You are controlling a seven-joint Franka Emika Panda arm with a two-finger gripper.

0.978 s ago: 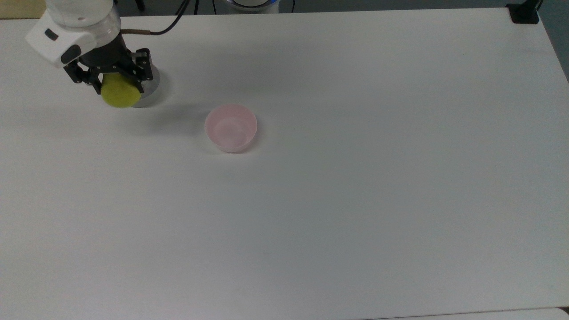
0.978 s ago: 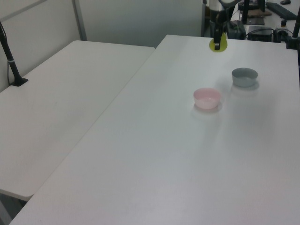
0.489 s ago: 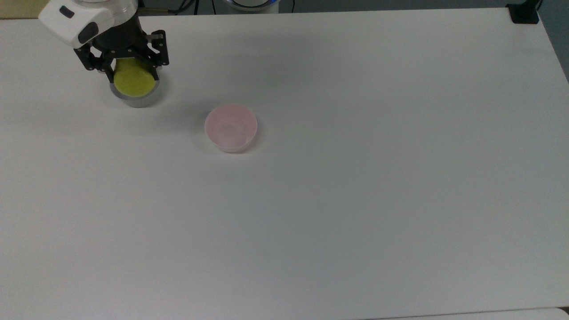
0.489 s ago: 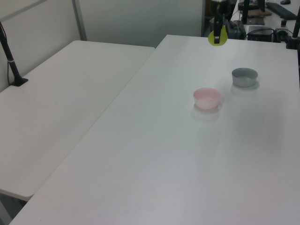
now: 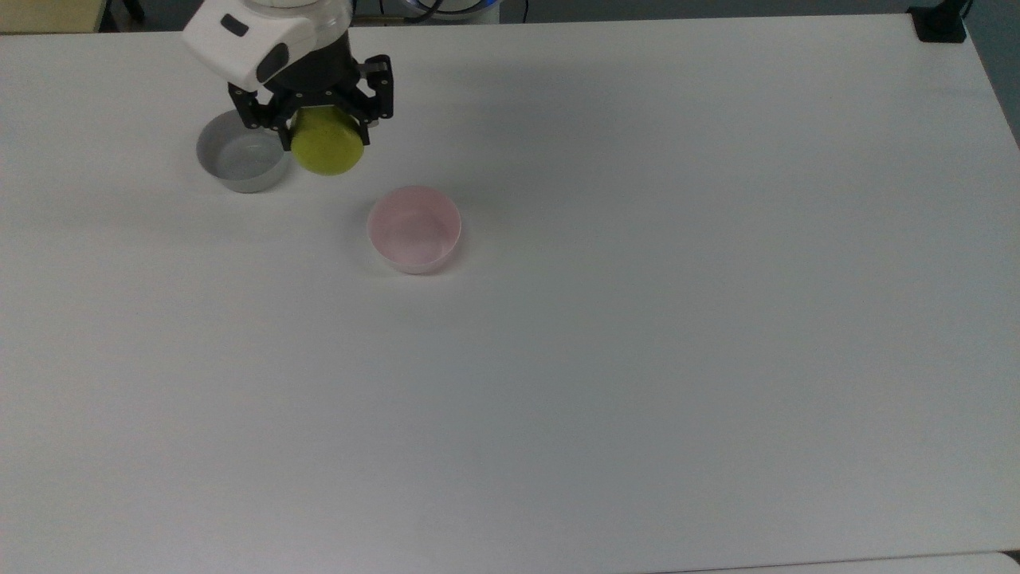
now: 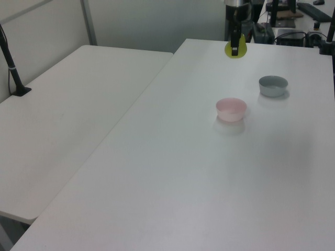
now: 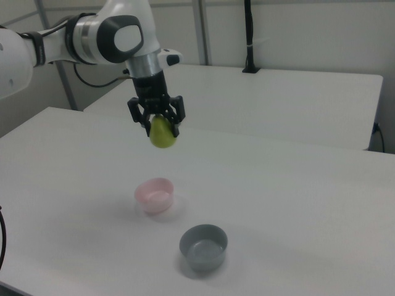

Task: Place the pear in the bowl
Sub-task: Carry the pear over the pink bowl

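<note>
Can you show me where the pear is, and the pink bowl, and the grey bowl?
pear [image 5: 327,150]: top view, its round bottom.
pink bowl [image 5: 413,229]: top view, its inside floor.
grey bowl [image 7: 203,246]: right view, its inside.

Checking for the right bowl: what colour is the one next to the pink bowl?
Grey bowl, clearest in the right view.

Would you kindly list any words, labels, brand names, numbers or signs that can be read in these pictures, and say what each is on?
None: no readable text stands on the small yellow-green pear, the pale pink bowl, the grey bowl, the white table or the black gripper and its white arm.
</note>
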